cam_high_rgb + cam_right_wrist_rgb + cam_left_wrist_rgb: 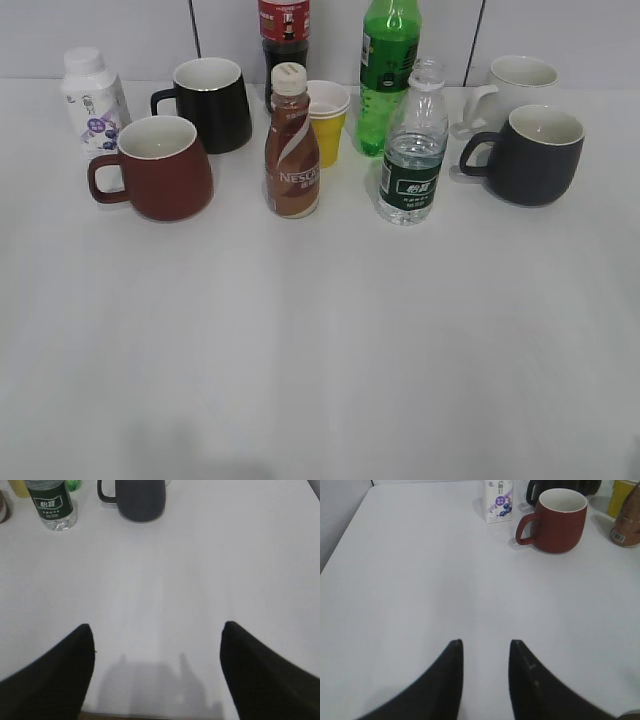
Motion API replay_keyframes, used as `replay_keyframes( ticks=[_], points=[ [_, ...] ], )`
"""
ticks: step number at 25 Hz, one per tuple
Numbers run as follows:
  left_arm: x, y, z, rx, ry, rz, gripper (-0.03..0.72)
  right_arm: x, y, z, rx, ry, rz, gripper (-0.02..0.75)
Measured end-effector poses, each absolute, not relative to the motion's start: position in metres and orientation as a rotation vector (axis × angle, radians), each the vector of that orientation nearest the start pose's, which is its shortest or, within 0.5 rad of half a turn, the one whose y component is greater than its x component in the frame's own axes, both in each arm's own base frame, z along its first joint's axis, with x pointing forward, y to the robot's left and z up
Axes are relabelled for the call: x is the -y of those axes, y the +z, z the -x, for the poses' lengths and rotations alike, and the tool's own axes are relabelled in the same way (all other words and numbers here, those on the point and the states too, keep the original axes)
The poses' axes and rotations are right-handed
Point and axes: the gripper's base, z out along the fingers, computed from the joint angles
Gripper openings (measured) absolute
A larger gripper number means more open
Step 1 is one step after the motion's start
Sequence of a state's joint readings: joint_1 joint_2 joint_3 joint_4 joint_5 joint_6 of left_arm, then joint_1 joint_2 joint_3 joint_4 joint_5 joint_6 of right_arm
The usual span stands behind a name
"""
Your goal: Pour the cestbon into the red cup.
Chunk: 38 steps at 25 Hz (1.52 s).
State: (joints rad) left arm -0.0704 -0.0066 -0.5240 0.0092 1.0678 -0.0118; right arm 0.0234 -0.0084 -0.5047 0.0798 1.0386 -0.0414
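The cestbon (pixel 411 150), a clear uncapped bottle with a dark green label, stands upright right of centre; its lower part shows at the top left of the right wrist view (pixel 51 505). The red cup (pixel 160 167) stands at the left, handle to the left, white inside; it also shows in the left wrist view (pixel 557 520). My left gripper (pixel 485 645) is open and empty, well short of the red cup. My right gripper (pixel 157 630) is wide open and empty above the near table. Neither gripper shows in the exterior view.
Between them stand a brown Nescafe bottle (pixel 292 145) and a small yellow cup (pixel 327 122). Behind are a black mug (pixel 210 103), a cola bottle (pixel 284 35) and a green soda bottle (pixel 387 70). A white milk bottle (pixel 92 97) is far left; a dark grey mug (pixel 532 153) and a white mug (pixel 515 82) right.
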Motion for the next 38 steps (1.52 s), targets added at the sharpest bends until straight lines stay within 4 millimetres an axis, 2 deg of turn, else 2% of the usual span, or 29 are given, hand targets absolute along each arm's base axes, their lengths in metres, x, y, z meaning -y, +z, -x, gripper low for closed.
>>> replay_keyframes(
  ticks=[25,28,33,38],
  points=[
    [-0.001,0.283,0.009,-2.020,-0.044,-0.059,0.237,-0.006,0.281,0.006,-2.006,0.083,0.068,0.586],
    [-0.001,0.288,0.009,-1.993,-0.053,-0.058,0.236,-0.006,0.284,0.006,-1.983,0.083,0.067,0.586],
    [0.006,0.310,-0.013,-1.826,-0.153,-0.042,0.236,-0.005,0.305,-0.012,-1.773,0.081,0.044,0.586],
    [0.009,0.315,-0.048,-1.749,-0.179,-0.010,0.236,-0.007,0.306,-0.047,-1.709,0.137,-0.002,0.586]
  ],
)
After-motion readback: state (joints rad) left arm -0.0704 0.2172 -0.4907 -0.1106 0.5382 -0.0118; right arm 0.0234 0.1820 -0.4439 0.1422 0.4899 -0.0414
